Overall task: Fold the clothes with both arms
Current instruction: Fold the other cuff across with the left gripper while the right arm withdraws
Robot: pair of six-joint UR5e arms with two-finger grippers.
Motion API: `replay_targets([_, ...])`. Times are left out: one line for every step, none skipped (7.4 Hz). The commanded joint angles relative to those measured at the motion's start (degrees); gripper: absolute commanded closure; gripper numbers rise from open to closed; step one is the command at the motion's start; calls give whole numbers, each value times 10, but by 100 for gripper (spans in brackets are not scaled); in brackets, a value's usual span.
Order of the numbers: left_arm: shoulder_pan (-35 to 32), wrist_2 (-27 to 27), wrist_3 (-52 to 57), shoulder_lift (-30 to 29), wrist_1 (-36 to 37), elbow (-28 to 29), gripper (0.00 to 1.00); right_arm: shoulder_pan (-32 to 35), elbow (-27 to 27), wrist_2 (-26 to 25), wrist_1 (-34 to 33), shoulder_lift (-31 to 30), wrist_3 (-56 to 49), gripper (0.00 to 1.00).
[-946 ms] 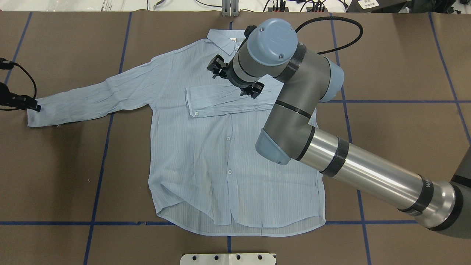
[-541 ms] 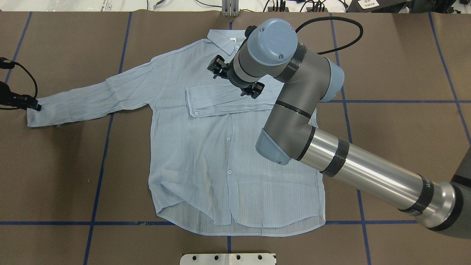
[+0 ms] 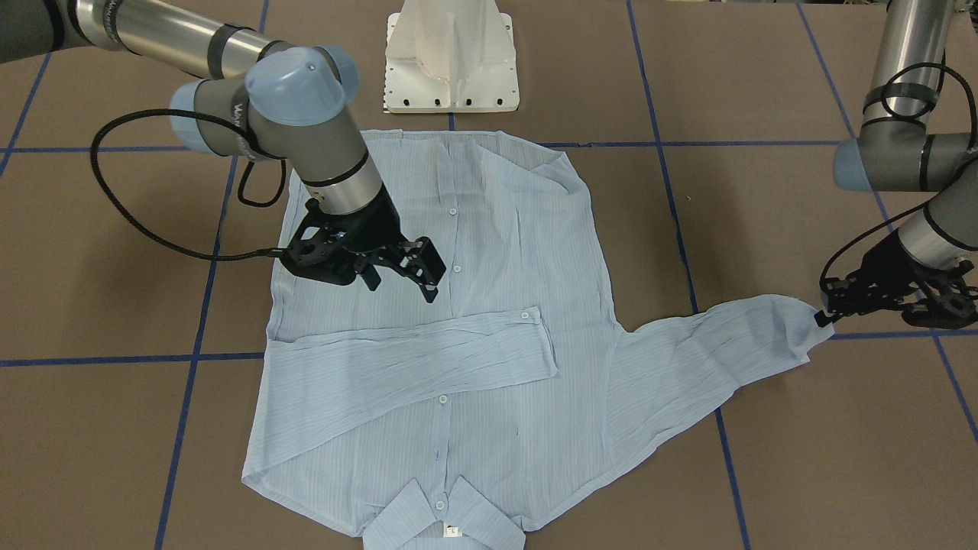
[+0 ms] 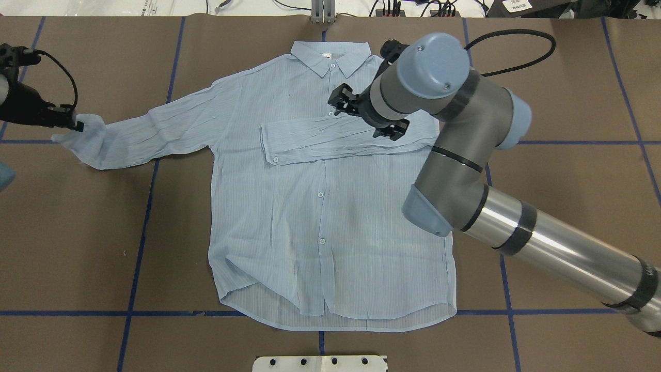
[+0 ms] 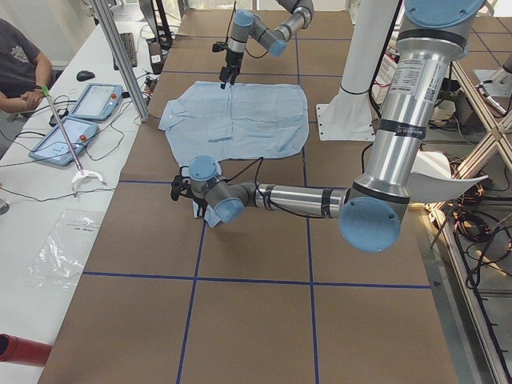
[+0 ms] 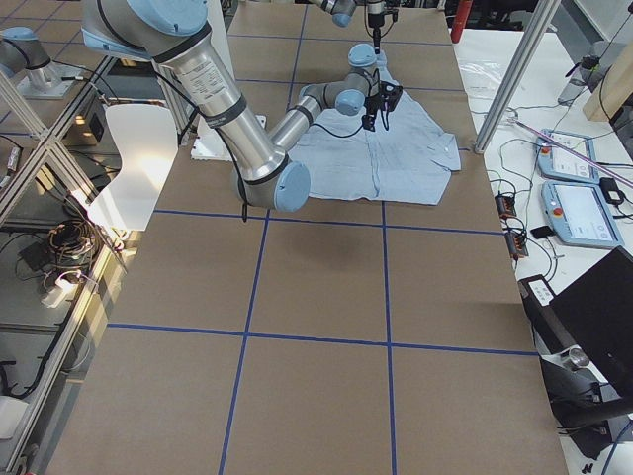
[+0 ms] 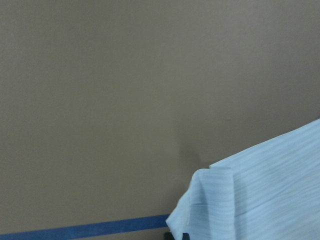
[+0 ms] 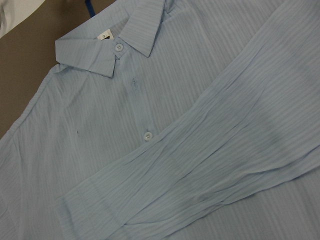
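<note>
the light-blue shirt (image 4: 289, 217) lies flat and front-up in the middle of the brown table (image 4: 568, 206), buttoned down its length. its long axis runs straight away from the robot: the hem (image 4: 335, 316) lies toward the white base (image 3: 451, 57) and the collar (image 4: 330, 54), with its small white tag (image 4: 326, 56), points to the far side. the cloth is thin, faintly striped and a bit creased, with small white buttons down the front

one sleeve (image 4: 330, 139) is folded across the chest, its buttoned cuff pointing toward the robot's left. the other sleeve (image 4: 155, 129) stretches out sideways to the robot's left, wrinkled along its length, and its cuff (image 4: 90, 129) is raised off the table and bunched

the left gripper (image 4: 77, 125) is clenched on that raised cuff, out at the table's left end. the right gripper (image 4: 364, 120) hovers high over the chest above the folded sleeve, its jaws spread wide and holding nothing

blue tape lines cross the table under and around the shirt
</note>
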Motion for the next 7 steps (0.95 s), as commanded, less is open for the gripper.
replay_targets([84, -3, -210, -72, 4, -59, 100, 46, 37, 46, 2, -88, -88, 0])
replay_targets([135, 21, -309, -135, 25, -57, 100, 59, 40, 50, 8, -125, -134, 0])
replay_targets([167, 59, -357, -199, 68, -52, 100, 69, 40, 50, 9, -152, -177, 0])
replay_targets([193, 80, -398, -255, 94, -45, 100, 70, 38, 49, 9, -173, -195, 0])
replay_targets([210, 111, -443, -321, 95, -7, 100, 71, 38, 49, 9, -193, -218, 0])
replay_targets([236, 145, -477, -390, 95, 46, 100, 72, 37, 45, 9, -214, -233, 0])
replay_targets([254, 166, -492, -436, 94, 90, 100, 78, 35, 43, 10, -224, -239, 0])
